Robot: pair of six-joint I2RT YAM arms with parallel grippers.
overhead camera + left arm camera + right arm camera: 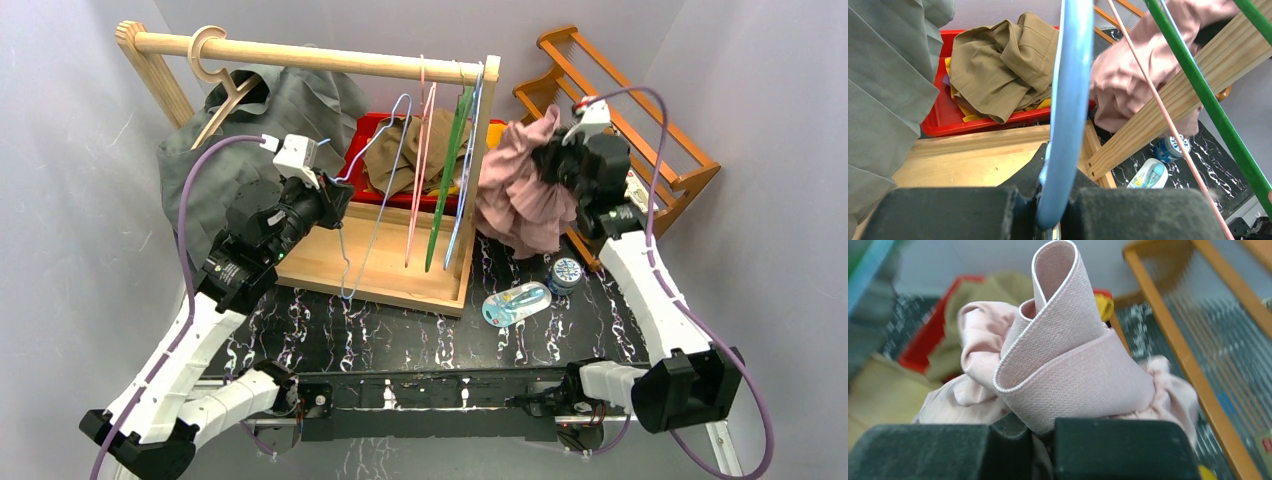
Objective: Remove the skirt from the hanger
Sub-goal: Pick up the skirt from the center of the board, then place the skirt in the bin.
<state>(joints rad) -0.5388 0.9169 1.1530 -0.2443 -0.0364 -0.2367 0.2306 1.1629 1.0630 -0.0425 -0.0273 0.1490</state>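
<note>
The pink skirt (520, 195) hangs bunched just right of the wooden rack's end post. My right gripper (560, 160) is shut on it. In the right wrist view the skirt's elastic waistband (1068, 370) folds up out of my right gripper (1045, 435), pinched between the pads. The thin blue hanger (404, 98) leans inside the rack, with my left gripper (340, 205) shut on it. Seen from the left wrist, the blue hanger (1068, 100) rises from my left gripper (1050, 210), and the skirt (1128, 80) lies beyond the post.
A wooden rack (300, 55) carries a grey garment (290, 110) on a wooden hanger, plus pink (425, 150) and green (452, 170) hangers. Behind it sits a red bin (372, 125) of tan clothes. A slatted wooden rack (650, 110) stands right; a correction-tape dispenser (515, 303) and a small blue tub lie on the table.
</note>
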